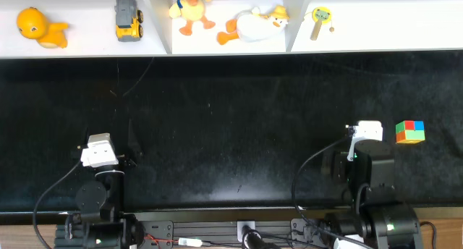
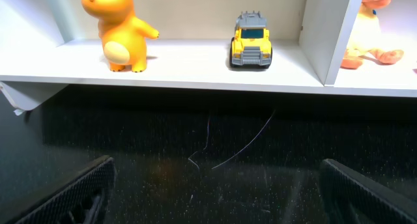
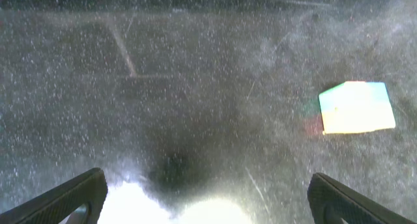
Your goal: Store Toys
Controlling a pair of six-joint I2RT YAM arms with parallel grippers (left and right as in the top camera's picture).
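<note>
Top view: I count six toys, five shelved, one loose. Shelf [image 1: 231,48] shows three bays. Left bay holds an orange figure [image 1: 40,26] and a truck [image 1: 129,19]. Middle bay holds a yellow duck [image 1: 192,10] and a white duck [image 1: 253,26]. Right bay holds one stick toy [image 1: 320,21]. Cube [image 1: 410,132] lies on the black mat [image 1: 231,119], near my right gripper [image 3: 208,195]. Left gripper [image 2: 215,191] is well apart from it. Both have fingers spread, holding nothing.
</note>
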